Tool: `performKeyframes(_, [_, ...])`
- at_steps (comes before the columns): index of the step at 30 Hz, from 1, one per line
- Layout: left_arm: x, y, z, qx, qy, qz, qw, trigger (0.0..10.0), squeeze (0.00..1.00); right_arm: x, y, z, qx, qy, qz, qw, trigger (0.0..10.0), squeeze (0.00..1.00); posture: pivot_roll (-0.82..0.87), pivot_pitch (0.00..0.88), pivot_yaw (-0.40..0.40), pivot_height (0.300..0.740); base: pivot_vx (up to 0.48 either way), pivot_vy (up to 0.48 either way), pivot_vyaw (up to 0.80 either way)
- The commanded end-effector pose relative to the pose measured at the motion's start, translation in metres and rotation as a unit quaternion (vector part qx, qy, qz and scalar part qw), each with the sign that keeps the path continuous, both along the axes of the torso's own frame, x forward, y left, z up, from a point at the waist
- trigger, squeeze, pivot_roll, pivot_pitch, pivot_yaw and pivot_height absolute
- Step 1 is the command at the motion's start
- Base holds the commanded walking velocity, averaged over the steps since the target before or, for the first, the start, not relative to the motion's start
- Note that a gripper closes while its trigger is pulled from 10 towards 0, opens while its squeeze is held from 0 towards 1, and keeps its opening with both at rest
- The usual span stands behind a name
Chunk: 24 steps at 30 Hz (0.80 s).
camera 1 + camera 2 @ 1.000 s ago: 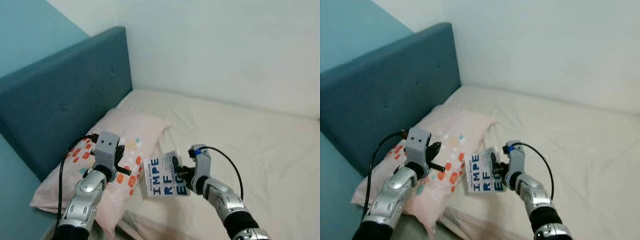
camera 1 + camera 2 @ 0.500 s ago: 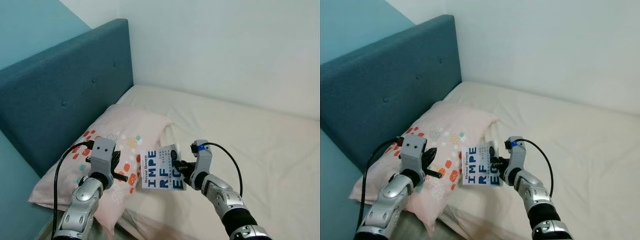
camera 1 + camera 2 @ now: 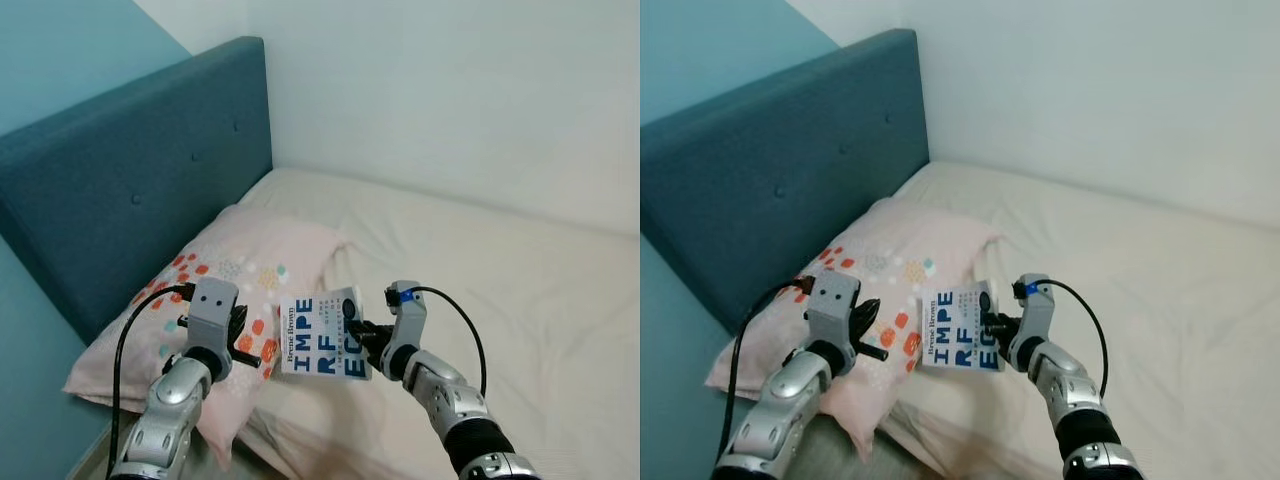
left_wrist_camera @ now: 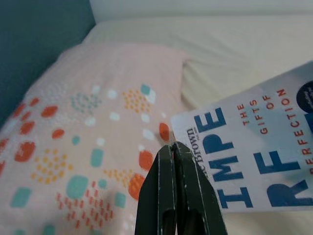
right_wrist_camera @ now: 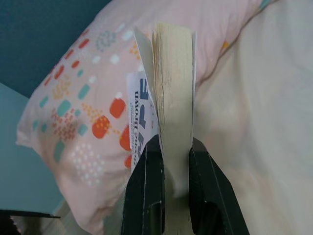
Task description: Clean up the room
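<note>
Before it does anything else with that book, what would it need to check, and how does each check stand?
1. Right pincer clamped on the white paperback book with blue lettering: ok, fingers squeeze its page edge.
2. Book lifted off the cream bed sheet: ok.
3. Left pincer free: ok, shut on nothing.
4. Left pincer apart from the pink pillow with orange and teal spots: ok.
5. Place to put the book down: cannot tell.
</note>
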<state>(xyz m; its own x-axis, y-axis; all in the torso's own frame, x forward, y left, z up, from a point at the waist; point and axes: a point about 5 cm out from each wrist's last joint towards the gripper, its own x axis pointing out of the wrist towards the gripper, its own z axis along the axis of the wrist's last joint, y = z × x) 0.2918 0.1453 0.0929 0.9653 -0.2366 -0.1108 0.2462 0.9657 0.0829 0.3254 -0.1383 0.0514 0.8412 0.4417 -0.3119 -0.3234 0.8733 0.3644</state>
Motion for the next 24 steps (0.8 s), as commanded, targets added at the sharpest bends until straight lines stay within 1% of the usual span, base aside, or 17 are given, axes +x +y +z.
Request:
performKeyframes(1, [-0.0021, -0.0031, -0.0033, 0.003, 0.009, -0.005, 1.000, 10.0, 0.00, -0.0001, 0.0009, 0.0004, 0.000, -0.009, -0.003, 1.000, 10.0, 0.00, 0.00, 0.075, -0.020, 0.631, 0.000, 0.000, 0.00])
performKeyframes(15, [-0.0040, -0.0048, -0.0040, 0.002, 0.012, -0.010, 1.000, 10.0, 0.00, -0.0019, 0.0064, -0.0008, 0.010, -0.010, -0.001, 1.000, 10.0, 0.00, 0.00, 0.060, -0.024, 0.631, 0.000, 0.000, 0.00])
performKeyframes(24, [-0.0050, -0.0058, -0.0043, 0.003, 0.013, -0.017, 1.000, 10.0, 0.00, -0.0036, 0.0086, -0.0023, 0.013, -0.008, 0.003, 1.000, 10.0, 0.00, 0.01, 0.058, -0.023, 0.596, 0.000, 0.000, 0.00])
